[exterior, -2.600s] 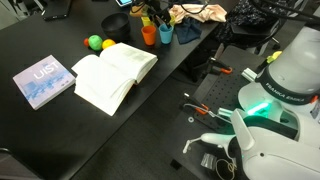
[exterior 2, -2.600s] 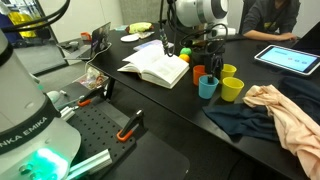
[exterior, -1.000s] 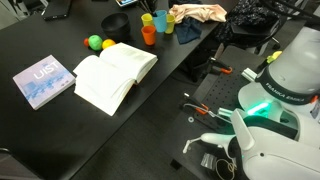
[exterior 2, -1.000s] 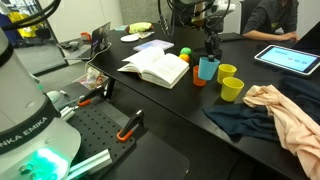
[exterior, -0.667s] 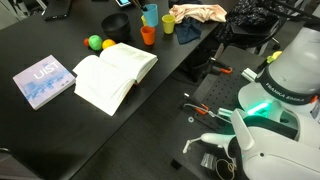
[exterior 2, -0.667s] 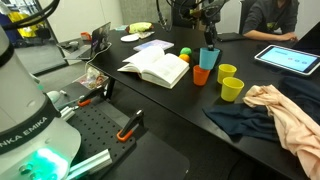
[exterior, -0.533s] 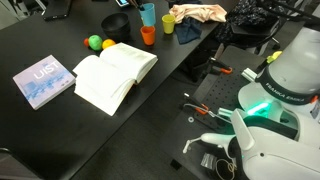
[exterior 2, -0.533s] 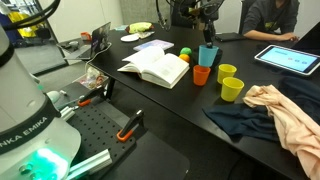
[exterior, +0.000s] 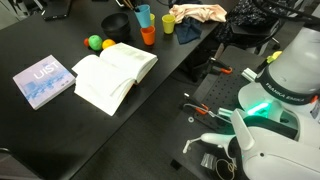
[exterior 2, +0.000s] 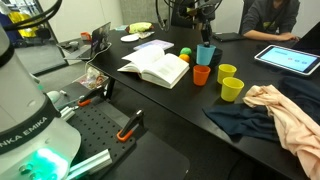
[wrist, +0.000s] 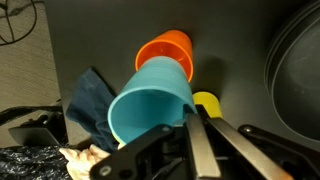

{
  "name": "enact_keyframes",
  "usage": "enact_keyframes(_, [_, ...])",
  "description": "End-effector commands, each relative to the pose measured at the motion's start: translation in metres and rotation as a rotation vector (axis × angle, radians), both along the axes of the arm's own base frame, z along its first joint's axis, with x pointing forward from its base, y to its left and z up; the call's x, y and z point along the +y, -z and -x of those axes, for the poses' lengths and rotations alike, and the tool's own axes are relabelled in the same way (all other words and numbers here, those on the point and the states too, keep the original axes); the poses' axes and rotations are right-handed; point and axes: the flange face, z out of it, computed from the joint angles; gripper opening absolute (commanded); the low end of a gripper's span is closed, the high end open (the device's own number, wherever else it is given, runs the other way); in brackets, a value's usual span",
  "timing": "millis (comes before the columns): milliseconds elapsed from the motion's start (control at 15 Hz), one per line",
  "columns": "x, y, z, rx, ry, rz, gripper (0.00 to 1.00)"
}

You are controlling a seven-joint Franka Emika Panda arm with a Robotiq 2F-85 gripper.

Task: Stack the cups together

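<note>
Lifted since the frame a couple of seconds back, when it stood on the counter (exterior 2: 160, 97) in front of the others, the blue cup (exterior 2: 205, 54) now hangs in the air just above and slightly behind the orange cup (exterior 2: 201, 75). The gripper (wrist: 193, 125) is clenched on the blue cup's rim, apparently one finger inside the wall and one outside. In the wrist view the orange cup shows just beyond the blue one, and a yellow cup (wrist: 207, 103) peeks out beside the gripper. The orange and yellow cups stand upright on the counter, close to each other and near the open book (exterior 2: 155, 68).

The main hazard is alignment. The blue cup does not look centred over the orange mouth, so a straight descent could land its base on the orange rim and tip or push that light cup towards the yellow one. A rim pinch also gives little hold: contact on one side could pivot the blue cup in the gripper or pull it free. The two cups look similar in width, so nesting may jam partway, and a release then could leave a leaning stack that topples.
</note>
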Motion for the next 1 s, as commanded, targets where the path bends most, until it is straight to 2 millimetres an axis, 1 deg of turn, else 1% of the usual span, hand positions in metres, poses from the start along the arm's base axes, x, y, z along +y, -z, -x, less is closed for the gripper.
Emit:
enact_keyframes(0, [0.005,0.003,-0.004,0.016,-0.022,0.003,0.04])
enact_keyframes(400, [0.007,0.024,0.000,0.038,-0.046,0.009,0.04])
enact_keyframes(600, [0.008,0.031,0.000,0.047,-0.064,0.014,0.05])
enact_keyframes(667, [0.008,0.033,0.001,0.047,-0.066,0.014,0.09])
enact_keyframes(733, [0.008,0.035,0.001,0.049,-0.068,0.013,0.31])
enact_keyframes(800, [0.008,0.036,0.002,0.051,-0.069,0.012,0.34])
enact_keyframes(867, [0.008,0.036,0.002,0.053,-0.068,0.012,0.34])
enact_keyframes(933, [0.007,0.035,0.002,0.053,-0.070,0.007,0.39])
